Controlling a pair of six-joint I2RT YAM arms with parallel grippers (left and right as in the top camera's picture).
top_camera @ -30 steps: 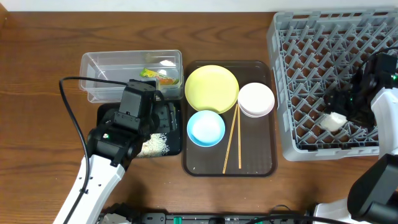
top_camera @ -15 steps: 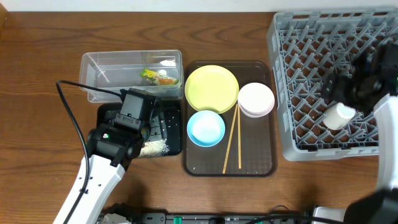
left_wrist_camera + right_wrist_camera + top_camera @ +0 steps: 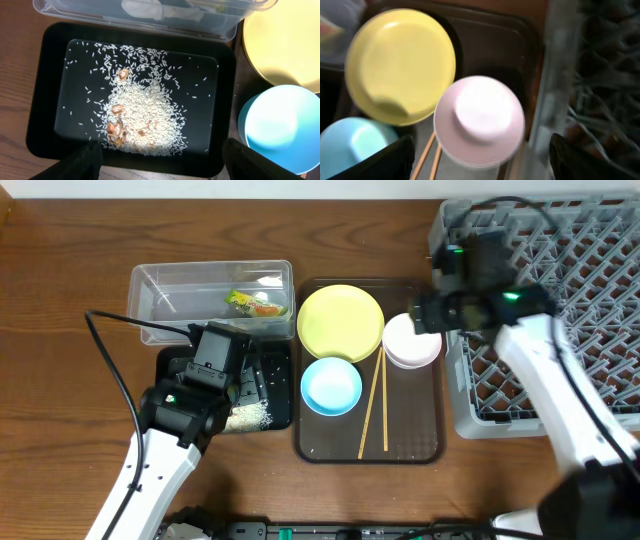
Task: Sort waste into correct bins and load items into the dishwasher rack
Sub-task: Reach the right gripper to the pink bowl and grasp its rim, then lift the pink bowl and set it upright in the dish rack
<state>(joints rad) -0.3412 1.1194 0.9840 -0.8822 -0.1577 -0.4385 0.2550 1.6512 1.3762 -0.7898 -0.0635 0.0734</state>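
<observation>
Over the pink bowl [image 3: 479, 120], the right gripper [image 3: 480, 169] hangs, jaws spread.

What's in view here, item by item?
clear tub: 1, clear, left rear
wrapper: 1, green-yellow, clear tub
black tray: 1, black, beside clear tub
rice: pile, white, black tray
serving tray: 1, brown, centre
plate: 1, yellow, serving tray
pink bowl: 1, pink, serving tray
blue bowl: 1, blue, serving tray
chopsticks: 2, wooden, serving tray
rack: 1, grey, right
left gripper: 1, black, open over black tray
right gripper: 1, black, open over pink bowl

kitchen-like setup, wooden table [image 3: 60, 280], dishwasher rack [image 3: 612, 300]
</observation>
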